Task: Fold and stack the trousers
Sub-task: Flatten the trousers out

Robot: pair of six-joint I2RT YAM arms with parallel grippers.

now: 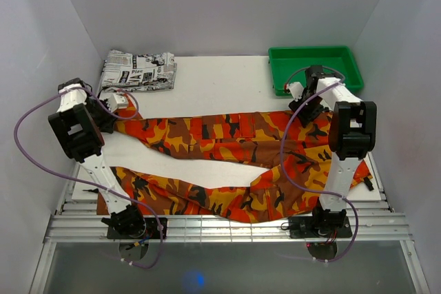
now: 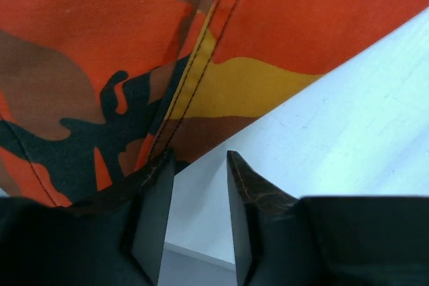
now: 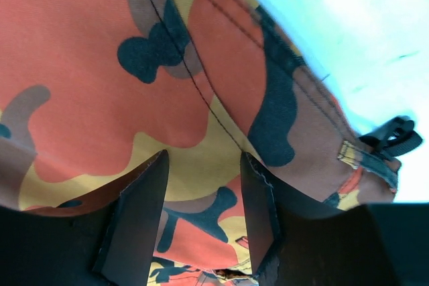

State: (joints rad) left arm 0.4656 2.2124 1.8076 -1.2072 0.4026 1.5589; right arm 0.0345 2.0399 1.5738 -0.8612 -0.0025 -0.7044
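Observation:
The trousers (image 1: pixel 227 135), in orange, red, yellow and black camouflage, lie spread over the white table (image 1: pixel 220 80) with the waist on the right and both legs running left. My left gripper (image 1: pixel 117 111) is at the cuff end of the far leg. In the left wrist view its jaws (image 2: pixel 199 155) stand apart over bare table, and the trousers' hem (image 2: pixel 100 51) lies at the left fingertip. My right gripper (image 1: pixel 303 109) is low over the waist end. In its wrist view the jaws (image 3: pixel 204 155) stand apart, with the trousers' cloth (image 3: pixel 100 65) filling the gap behind them.
A folded black-and-white newspaper-print garment (image 1: pixel 138 71) lies at the back left, just behind the left gripper. A green tray (image 1: pixel 313 51) stands at the back right, behind the right gripper. A black strap buckle (image 3: pixel 395 135) hangs at the waistband's edge. White walls enclose three sides.

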